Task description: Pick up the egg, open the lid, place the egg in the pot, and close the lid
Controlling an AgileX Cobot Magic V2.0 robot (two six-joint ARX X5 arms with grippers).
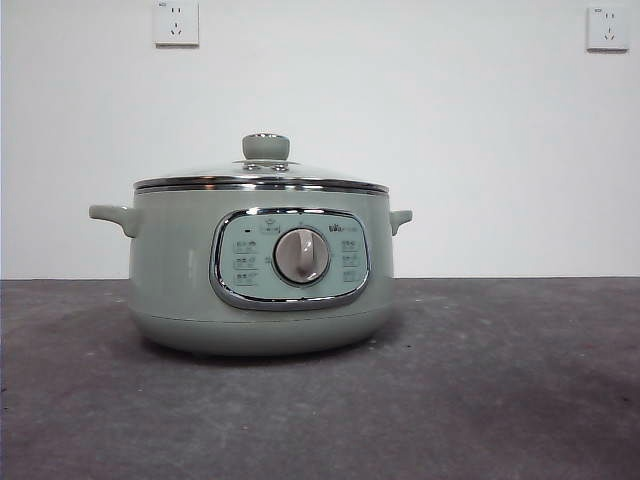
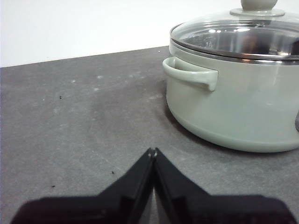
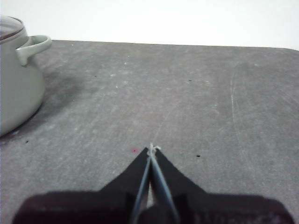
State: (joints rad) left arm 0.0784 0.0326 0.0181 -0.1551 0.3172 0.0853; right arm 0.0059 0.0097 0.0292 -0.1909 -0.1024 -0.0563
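Observation:
The pale sage-green pot (image 1: 260, 270) stands on the dark table with its control panel and silver dial (image 1: 301, 256) facing the front camera. The glass lid (image 1: 262, 176) with its green knob (image 1: 265, 147) rests shut on the pot's rim. My left gripper (image 2: 153, 151) is shut and empty, low over the table beside the pot (image 2: 238, 107) and its side handle (image 2: 191, 73). My right gripper (image 3: 151, 148) is shut and empty, over the table on the other side of the pot (image 3: 16, 84). The egg is out of view.
The grey table (image 1: 500, 380) stretches wide on both sides of the pot. A white wall with two power outlets (image 1: 176, 22) stands behind. Neither arm shows in the front view.

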